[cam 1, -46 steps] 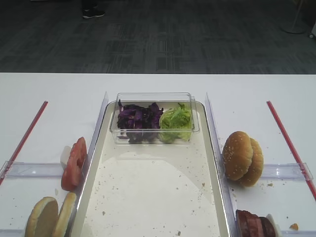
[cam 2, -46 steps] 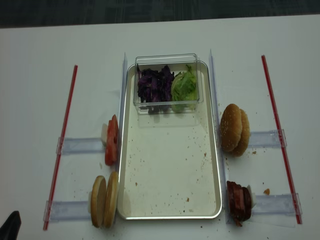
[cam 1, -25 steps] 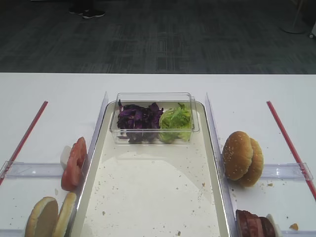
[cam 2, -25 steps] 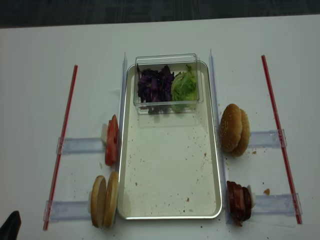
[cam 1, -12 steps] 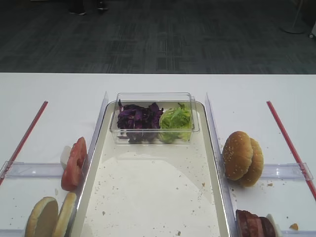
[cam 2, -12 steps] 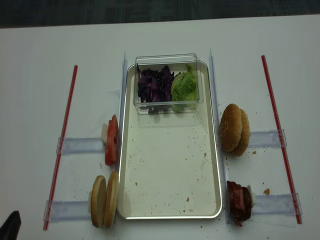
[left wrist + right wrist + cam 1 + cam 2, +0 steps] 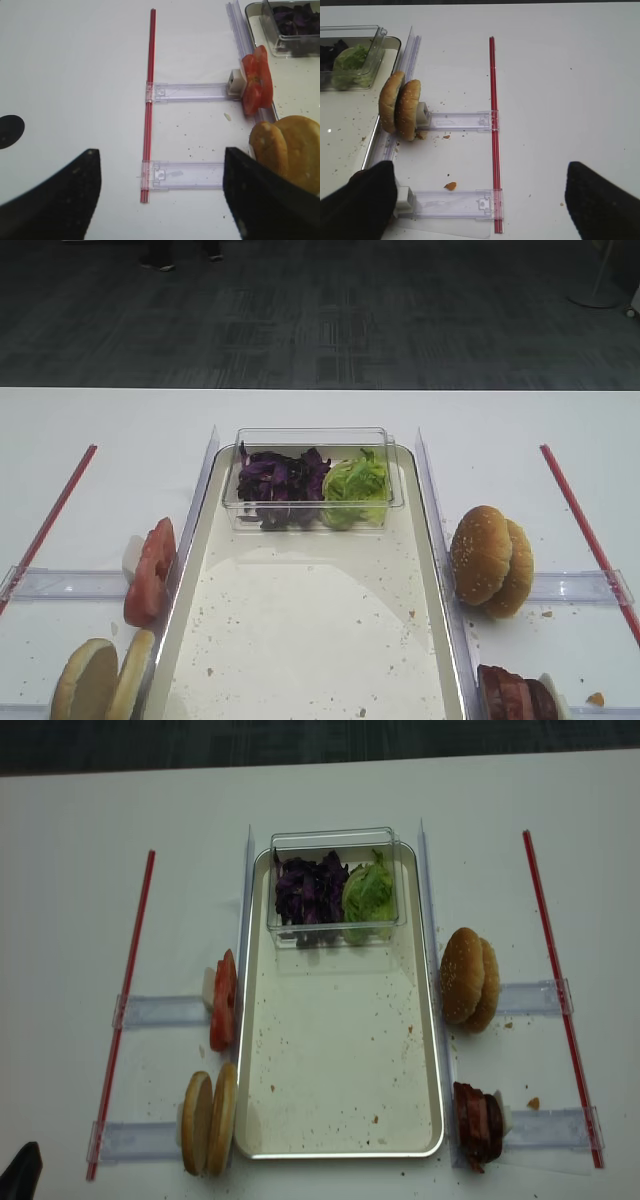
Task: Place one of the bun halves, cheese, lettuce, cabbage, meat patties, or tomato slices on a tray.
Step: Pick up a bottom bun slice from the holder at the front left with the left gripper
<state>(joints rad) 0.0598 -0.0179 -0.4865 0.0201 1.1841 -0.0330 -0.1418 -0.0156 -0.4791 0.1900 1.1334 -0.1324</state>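
The long tray (image 7: 320,640) (image 7: 340,1060) lies mid-table, bare but for crumbs and a clear box at its far end. Cabbage (image 7: 280,480) and lettuce (image 7: 355,485) fill that box. Tomato slices (image 7: 150,570) (image 7: 256,80) and bun halves (image 7: 95,680) (image 7: 287,150) stand on edge left of the tray. Meat patties (image 7: 515,695) (image 7: 478,1123) stand at its right near corner. Cheese is out of view. My left gripper (image 7: 160,200) hovers open over the table left of the bun halves. My right gripper (image 7: 480,200) is open over a plastic rail right of the patties. Neither holds anything.
Two sesame buns (image 7: 490,560) (image 7: 400,105) stand on edge right of the tray. Red strips (image 7: 125,1000) (image 7: 560,990) run along both sides, joined to clear plastic rails (image 7: 195,91) (image 7: 457,121). A crumb (image 7: 450,186) lies by the right rail.
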